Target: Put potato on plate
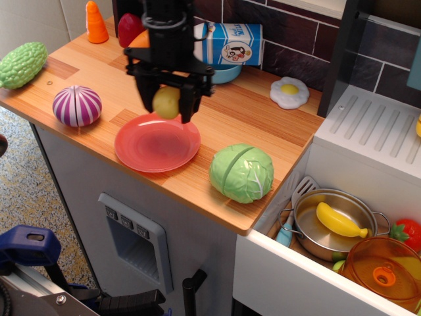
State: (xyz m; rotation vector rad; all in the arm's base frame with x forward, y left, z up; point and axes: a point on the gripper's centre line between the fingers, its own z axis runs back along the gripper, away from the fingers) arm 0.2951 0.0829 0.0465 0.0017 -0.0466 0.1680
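Wooden counter (217, 125); dark tiled wall (296, 33); plate (148, 153) on counter.

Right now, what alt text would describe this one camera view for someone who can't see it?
A black gripper holds a yellow potato just above a coral-red plate on a wooden counter, between a purple onion and a green cabbage.

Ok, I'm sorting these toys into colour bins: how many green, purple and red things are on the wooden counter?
Green: 2, gourd and cabbage
Purple: 1, onion
Red: 2, plate and a partly hidden toy at the back
Total: 5
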